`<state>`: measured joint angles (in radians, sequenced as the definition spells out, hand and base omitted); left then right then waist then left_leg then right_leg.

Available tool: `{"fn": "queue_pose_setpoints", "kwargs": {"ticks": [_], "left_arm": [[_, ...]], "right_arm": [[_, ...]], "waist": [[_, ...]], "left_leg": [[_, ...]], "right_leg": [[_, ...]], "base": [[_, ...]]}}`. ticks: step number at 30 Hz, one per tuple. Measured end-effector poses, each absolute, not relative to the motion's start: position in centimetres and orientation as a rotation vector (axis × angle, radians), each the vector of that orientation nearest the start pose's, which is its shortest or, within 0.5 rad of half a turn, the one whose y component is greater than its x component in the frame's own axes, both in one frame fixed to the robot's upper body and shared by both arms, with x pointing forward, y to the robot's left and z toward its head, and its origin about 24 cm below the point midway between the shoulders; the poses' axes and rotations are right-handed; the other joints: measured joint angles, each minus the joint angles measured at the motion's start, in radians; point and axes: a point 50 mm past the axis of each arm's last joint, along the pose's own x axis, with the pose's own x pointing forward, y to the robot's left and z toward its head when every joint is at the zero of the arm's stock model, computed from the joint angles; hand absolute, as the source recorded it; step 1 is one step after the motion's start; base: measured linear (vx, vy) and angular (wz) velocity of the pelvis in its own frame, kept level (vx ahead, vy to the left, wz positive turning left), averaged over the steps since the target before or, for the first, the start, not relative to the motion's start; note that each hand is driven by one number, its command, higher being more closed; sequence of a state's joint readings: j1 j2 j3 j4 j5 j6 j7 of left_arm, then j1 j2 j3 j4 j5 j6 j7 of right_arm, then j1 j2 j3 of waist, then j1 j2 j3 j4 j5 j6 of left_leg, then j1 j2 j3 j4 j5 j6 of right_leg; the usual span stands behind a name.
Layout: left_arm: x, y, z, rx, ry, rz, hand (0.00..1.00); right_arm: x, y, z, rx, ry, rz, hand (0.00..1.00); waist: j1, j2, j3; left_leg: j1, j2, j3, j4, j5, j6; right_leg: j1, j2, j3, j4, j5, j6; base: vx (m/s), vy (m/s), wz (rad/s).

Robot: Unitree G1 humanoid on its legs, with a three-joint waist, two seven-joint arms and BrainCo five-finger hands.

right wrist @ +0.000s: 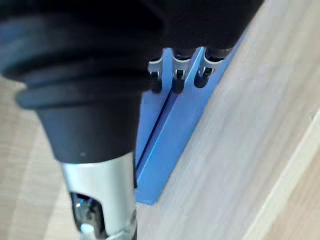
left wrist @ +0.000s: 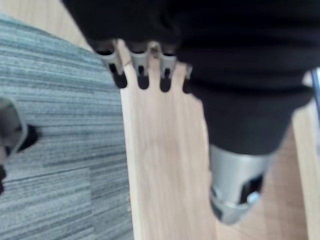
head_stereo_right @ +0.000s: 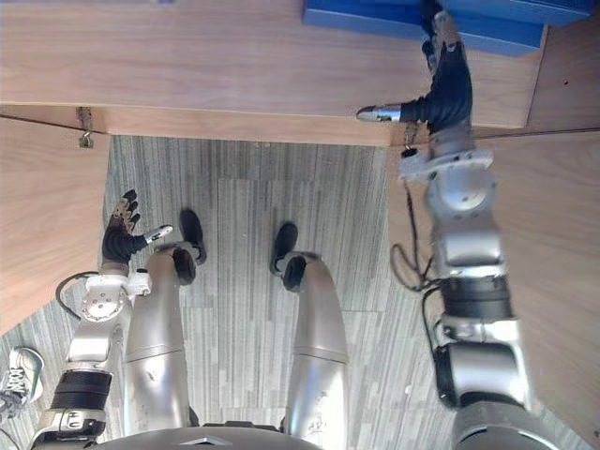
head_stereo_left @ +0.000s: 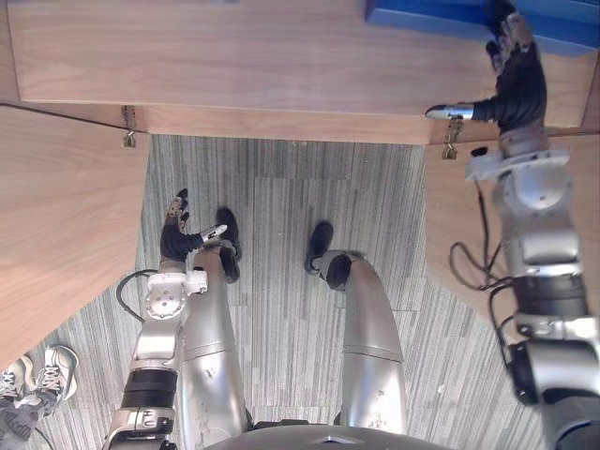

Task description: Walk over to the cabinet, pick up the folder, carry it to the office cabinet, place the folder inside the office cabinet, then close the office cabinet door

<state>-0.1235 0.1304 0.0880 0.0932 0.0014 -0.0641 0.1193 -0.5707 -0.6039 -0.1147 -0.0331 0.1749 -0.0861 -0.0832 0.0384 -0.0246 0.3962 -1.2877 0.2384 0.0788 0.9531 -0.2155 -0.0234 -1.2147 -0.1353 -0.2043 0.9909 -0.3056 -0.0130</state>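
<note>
The blue folder (head_stereo_left: pixel 422 17) lies flat on the wooden cabinet shelf (head_stereo_left: pixel 234 56) at the far right. My right hand (head_stereo_left: pixel 514 80) reaches up over the shelf's front edge and rests on the folder with straight fingers, thumb spread out to the left, clear of it. In the right wrist view the fingertips (right wrist: pixel 176 75) lie on top of the folder (right wrist: pixel 170 135), near its spine. My left hand (head_stereo_left: pixel 175 234) hangs low on the left over the carpet, fingers relaxed and open, holding nothing.
Two open wooden cabinet doors flank me: one on the left (head_stereo_left: pixel 56 216), one on the right (head_stereo_right: pixel 553 281), with metal hinges (head_stereo_left: pixel 128 127) at the shelf edge. Grey striped carpet (head_stereo_left: pixel 281 216) lies between. A person's shoes (head_stereo_left: pixel 37 375) stand at the lower left.
</note>
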Motion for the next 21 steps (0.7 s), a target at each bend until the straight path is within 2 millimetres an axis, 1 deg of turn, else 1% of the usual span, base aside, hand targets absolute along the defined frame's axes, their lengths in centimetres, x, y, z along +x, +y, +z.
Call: {"fn": "queue_pose_setpoints", "kwargs": {"ticks": [2, 7, 11, 16, 17, 21], "left_arm": [[27.6, 19.3, 6.3, 0.099, -0.109, 0.197, 0.0], [27.4, 19.1, 6.0, 0.074, -0.099, 0.213, 0.0], [27.0, 18.9, 5.5, 0.065, -0.085, 0.223, 0.0], [26.7, 18.8, 5.0, 0.065, -0.069, 0.225, 0.0], [26.7, 18.7, 5.0, 0.065, -0.071, 0.223, 0.0], [26.7, 18.6, 5.0, 0.066, -0.074, 0.226, 0.0]], "right_arm": [[29.7, -23.4, 26.1, -0.301, -0.776, -0.2, 0.0], [28.1, -24.2, 26.3, -0.266, -0.855, -0.393, 0.0], [27.8, -24.4, 26.0, -0.273, -0.866, -0.452, 0.0], [27.5, -24.0, 25.0, -0.196, -0.86, -0.475, 0.0], [27.5, -23.9, 24.6, -0.182, -0.848, -0.475, 1.0], [27.8, -23.1, 23.7, -0.114, -0.828, -0.481, 1.0]], "waist": [[-0.001, 0.0, 0.0], [0.001, 0.0, 0.0], [0.001, 0.0, 0.0], [0.004, 0.0, 0.0], [0.005, 0.0, 0.0], [0.011, 0.001, 0.0]], "left_leg": [[0.0, 0.0, 0.0, 0.0, 0.0, 0.0], [0.007, -0.001, 0.002, -0.001, 0.0, 0.0], [0.016, -0.001, 0.003, -0.013, 0.001, 0.0], [0.017, -0.001, 0.003, -0.016, 0.001, -0.001], [0.017, -0.001, 0.003, -0.016, 0.001, -0.001], [0.018, -0.001, 0.003, -0.015, 0.001, -0.001]], "right_leg": [[0.0, -0.001, 0.0, 0.0, 0.0, 0.0], [0.005, -0.001, 0.003, 0.002, 0.0, 0.0], [0.011, 0.0, 0.002, -0.004, 0.0, 0.0], [0.011, 0.001, 0.001, -0.006, -0.001, -0.001], [0.012, 0.001, 0.002, -0.007, -0.001, -0.001], [0.012, 0.001, 0.002, -0.005, -0.001, -0.001]], "base": [[0.0, 0.0, 0.0], [0.0, 0.0, 0.0], [0.0, 0.0, 0.0], [0.0, 0.0, 0.0], [0.0, 0.0, 0.0], [0.0, 0.0, 0.0]]}}
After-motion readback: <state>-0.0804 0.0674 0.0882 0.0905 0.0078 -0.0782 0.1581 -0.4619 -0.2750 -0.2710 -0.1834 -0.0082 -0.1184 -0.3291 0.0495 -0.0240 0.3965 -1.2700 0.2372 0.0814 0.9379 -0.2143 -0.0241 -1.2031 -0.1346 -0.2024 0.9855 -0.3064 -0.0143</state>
